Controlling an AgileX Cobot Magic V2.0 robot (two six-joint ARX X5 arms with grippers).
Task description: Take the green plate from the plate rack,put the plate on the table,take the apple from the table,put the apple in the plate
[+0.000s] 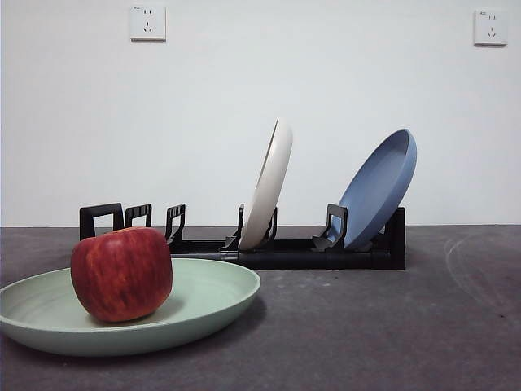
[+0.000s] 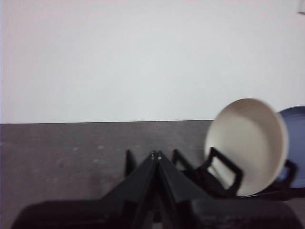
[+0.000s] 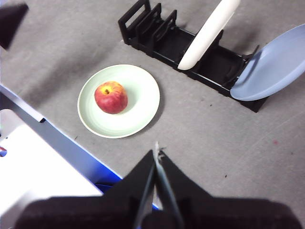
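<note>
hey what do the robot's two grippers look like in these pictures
The left gripper and right gripper both have two matte black, wedge-shaped jaws tapering to a point from a broad black base. No cables or markings show. The left wrist view is blurry.

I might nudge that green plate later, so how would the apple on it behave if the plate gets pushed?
The apple is blocky-round and sits loose on the green plate, off-centre, so it would probably rock or roll. The plate's raised rim would likely stop it. Its matte skin looks unlikely to slide easily.
</note>
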